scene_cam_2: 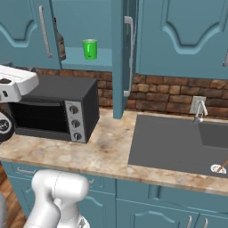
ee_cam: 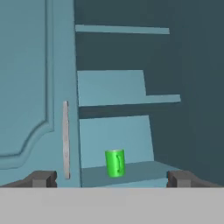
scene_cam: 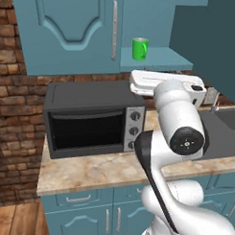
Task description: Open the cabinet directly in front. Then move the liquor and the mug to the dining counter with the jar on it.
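Small bright green mug (ee_cam: 115, 163) stands upright on the open cabinet (scene_cam: 69, 31) shelf, handle seemingly facing out; jaws spread wide, empty.

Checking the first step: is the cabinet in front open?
Half open: the cabinet's right door is swung out edge-on, exposing the mug on its shelf; left door stays shut.

Hand (ee_cam: 111, 178) raised, fingers wide apart, empty
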Robot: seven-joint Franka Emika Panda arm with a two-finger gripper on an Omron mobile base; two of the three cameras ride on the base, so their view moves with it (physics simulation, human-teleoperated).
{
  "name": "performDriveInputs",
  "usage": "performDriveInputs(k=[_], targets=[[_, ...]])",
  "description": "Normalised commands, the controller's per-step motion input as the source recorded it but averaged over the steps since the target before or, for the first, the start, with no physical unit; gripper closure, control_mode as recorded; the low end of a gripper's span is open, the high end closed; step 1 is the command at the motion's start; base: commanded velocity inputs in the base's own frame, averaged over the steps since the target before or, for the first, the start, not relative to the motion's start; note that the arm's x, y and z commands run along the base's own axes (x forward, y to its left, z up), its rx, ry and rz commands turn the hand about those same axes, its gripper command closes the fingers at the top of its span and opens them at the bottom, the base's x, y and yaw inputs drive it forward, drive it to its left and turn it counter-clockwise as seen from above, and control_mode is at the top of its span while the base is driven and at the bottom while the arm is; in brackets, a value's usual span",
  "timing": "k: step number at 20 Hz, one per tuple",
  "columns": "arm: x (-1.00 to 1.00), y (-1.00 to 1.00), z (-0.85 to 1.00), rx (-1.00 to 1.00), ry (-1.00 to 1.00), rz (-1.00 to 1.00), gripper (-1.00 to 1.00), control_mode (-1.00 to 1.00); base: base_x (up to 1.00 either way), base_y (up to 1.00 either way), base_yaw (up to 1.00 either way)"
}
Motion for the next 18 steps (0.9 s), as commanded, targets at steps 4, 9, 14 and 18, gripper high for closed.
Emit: performDriveInputs(k=[4,9,14,18], targets=[[0.00,0.40,0.05,-0.18,-0.02,0.00,-1.00,-1.00,0.00,0.00,0.00],[0.10,0.28,0.14,-0.10,0.00,-0.03,-1.00,-1.00,0.00,0.00,0.00],[0.50,0.02,0.03,0.00,0.07,-0.11,-1.00,-1.00,0.00,0.00,0.00],[0.49,0.02,0.00,0.01,0.08,-0.07,-1.00,-1.00,0.00,0.00,0.00]])
